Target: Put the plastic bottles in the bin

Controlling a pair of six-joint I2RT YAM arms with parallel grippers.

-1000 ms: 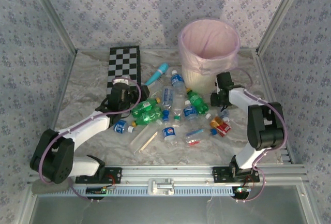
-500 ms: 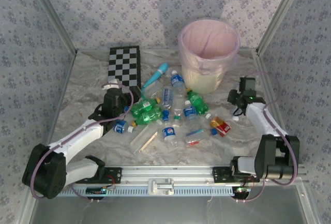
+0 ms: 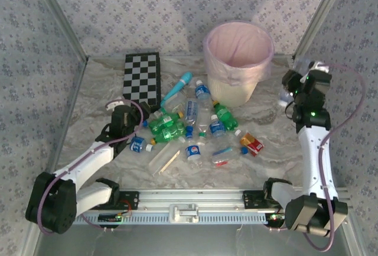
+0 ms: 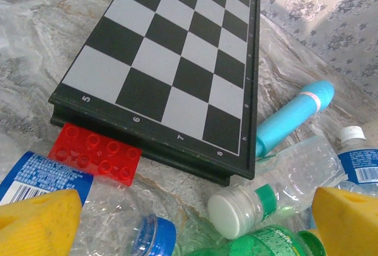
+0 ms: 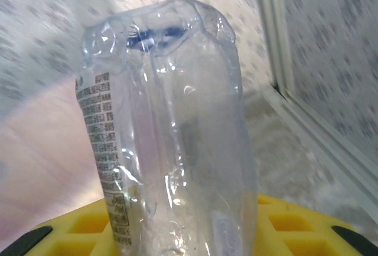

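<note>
Swung up and out to the right over the last second: right gripper (image 3: 295, 83), now raised high, to the right of the bin (image 3: 236, 90) and not yet over its rim. Drawn back toward its base meanwhile: left gripper (image 3: 133, 120), at the left edge of the bottle pile (image 3: 189, 123) on the tabletop (image 3: 88, 102).

From the left wrist: yellow pads (image 4: 35, 220) spread wide, grasping nothing. Between them, low down, a green bottle (image 4: 266, 241). Beyond, a checkerboard (image 4: 171, 61), a red brick (image 4: 94, 152) and a teal wand (image 4: 292, 117).

From the right wrist: clear crumpled bottle (image 5: 171, 132) standing upright, clenched between yellow pads. Pinkish blur at left, probably the bin liner.

Likely trouble: thin squashed plastic slipping out of the pinch mid-swing. Or letting go too early, short of the rim, with the bottle bouncing off the bin wall back onto the tabletop.
</note>
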